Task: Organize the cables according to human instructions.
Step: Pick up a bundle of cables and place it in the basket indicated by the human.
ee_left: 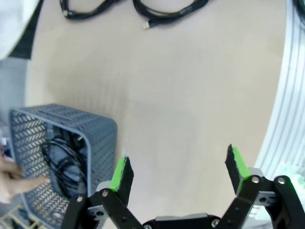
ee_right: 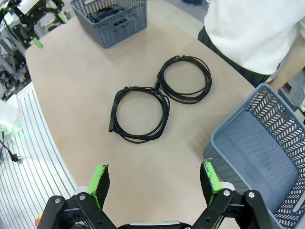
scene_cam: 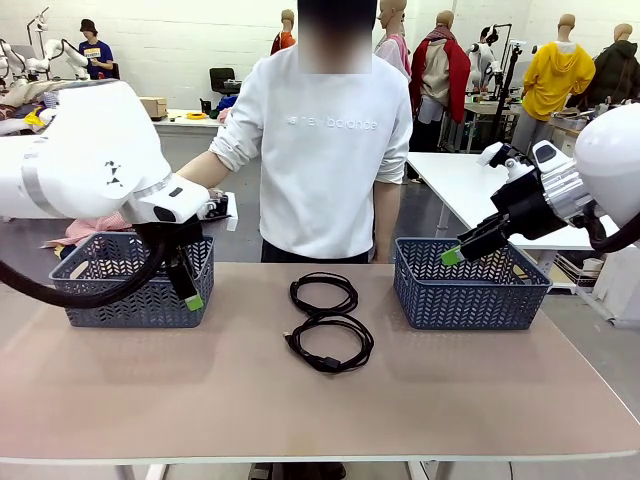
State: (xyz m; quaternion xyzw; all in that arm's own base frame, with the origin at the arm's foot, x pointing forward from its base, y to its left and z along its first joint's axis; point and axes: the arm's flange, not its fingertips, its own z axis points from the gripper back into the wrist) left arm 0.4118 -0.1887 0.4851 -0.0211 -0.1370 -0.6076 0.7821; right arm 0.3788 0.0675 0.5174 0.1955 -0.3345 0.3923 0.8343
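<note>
Far ahead of the left gripper (ee_left: 178, 162), one cable (ee_left: 88, 15) and a second cable (ee_left: 176, 13) run off the top edge, so only their lower arcs show. Off to one finger's side, the basket (ee_left: 102, 138) is clipped by the frame. A third cable (ee_left: 64, 157) sinks behind its wall, and a hand (ee_left: 12, 179) there blurs. Beside the right gripper (ee_right: 154, 171), the nearer basket (ee_right: 257, 162) is cut at the edge.

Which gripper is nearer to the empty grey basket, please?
Right. The right gripper hangs open close beside the empty basket, at its side facing the middle of the table. The left gripper is far across the table, beside the other basket, which holds cables.
</note>
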